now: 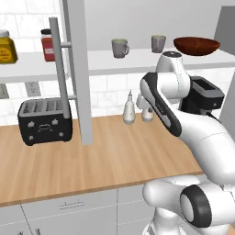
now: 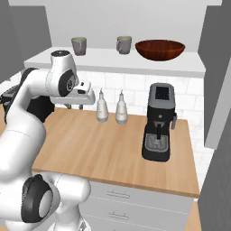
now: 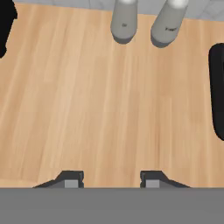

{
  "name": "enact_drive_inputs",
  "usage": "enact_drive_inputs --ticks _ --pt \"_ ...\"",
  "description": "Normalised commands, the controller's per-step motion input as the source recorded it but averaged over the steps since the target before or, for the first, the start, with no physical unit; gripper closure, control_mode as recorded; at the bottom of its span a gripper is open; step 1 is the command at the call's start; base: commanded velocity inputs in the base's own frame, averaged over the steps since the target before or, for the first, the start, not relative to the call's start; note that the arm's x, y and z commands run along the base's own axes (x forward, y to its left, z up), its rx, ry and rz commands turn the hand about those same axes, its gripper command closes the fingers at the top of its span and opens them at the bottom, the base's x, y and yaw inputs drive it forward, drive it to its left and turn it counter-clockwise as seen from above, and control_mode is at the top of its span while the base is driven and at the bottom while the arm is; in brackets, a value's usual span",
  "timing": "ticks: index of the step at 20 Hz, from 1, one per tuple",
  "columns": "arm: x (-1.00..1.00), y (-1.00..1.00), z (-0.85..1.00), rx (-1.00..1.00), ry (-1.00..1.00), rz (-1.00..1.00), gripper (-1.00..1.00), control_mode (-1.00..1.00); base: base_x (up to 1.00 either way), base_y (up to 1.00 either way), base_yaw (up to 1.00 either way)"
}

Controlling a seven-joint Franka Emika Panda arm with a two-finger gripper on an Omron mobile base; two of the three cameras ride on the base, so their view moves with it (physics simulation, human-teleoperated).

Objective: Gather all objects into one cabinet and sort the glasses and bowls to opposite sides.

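Observation:
Two grey mugs [image 1: 120, 47] [image 1: 158, 43] stand on the white shelf board [image 1: 133, 62] of the open cabinet. The wide reddish-brown bowl [image 1: 196, 46] sits to their right on the same board. The right base view shows the same mugs [image 2: 79, 45] [image 2: 123, 44] and bowl [image 2: 160, 49]. A third mug is out of view. My gripper [image 2: 74, 107] hangs well below the shelf, above the wooden counter, pointing down. In the hand view the gripper [image 3: 113, 179] is open, with only bare counter between its fingertips [image 3: 72, 179].
The grey cabinet door [image 1: 79, 69] with its bar handle [image 1: 57, 69] stands open on the left. A black toaster [image 1: 45, 120], two white shakers [image 2: 102, 108] [image 2: 121, 109] and a black coffee machine [image 2: 159, 122] stand on the counter [image 1: 114, 156]. Yellow and red jars [image 1: 7, 46] [image 1: 47, 44] sit on the tiled shelf.

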Motion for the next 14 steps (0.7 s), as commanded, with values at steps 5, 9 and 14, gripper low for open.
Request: enact_drive_inputs --ticks 5,9,14 --pt "-0.1 0.0 -0.09 0.02 0.01 0.0 -1.0 -1.0 0.0 0.0 0.0" --pt "-0.71 0.0 0.0 0.0 -0.22 0.0 -1.0 -1.0 0.0 0.0 0.0" --pt "-0.96 0.0 0.09 0.0 -0.4 0.0 -1.0 -1.0 0.0 0.0 0.0"
